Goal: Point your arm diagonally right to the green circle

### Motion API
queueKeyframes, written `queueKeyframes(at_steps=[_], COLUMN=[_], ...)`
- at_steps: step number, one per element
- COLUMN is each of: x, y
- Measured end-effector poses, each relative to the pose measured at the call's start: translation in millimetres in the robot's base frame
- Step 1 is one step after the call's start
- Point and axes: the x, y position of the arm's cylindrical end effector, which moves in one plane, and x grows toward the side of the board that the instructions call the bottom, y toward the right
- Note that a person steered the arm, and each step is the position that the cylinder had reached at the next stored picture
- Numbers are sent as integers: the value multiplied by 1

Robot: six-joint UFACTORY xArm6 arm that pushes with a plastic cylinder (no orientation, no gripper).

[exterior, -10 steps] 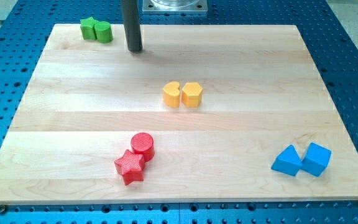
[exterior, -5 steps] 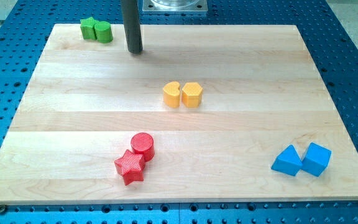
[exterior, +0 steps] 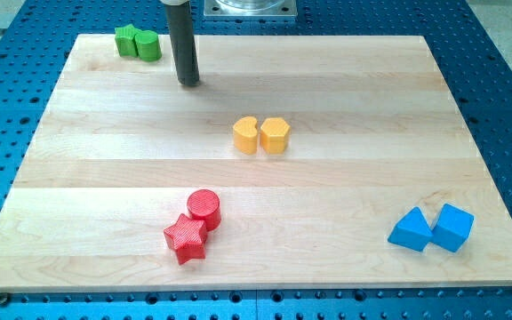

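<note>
Eight blocks sit in four touching pairs on the wooden board. At the view's top left are two green ones: a green star and the green circle. My tip, a bare rod holding nothing, rests near the circle, to its lower right. Then come a red star and red circle, two yellow blocks, and two blue blocks.

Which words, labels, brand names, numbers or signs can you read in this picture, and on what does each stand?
None: no readable text shows anywhere.
The pale wooden board, the perforated blue table, the dark rod ending in my tip and the green circle block are all unmarked.
</note>
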Motion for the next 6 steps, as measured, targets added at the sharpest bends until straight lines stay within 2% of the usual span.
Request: queueKeyframes(at_steps=[2,3,4,6], x=[19,30,7,5], y=[0,29,40,41])
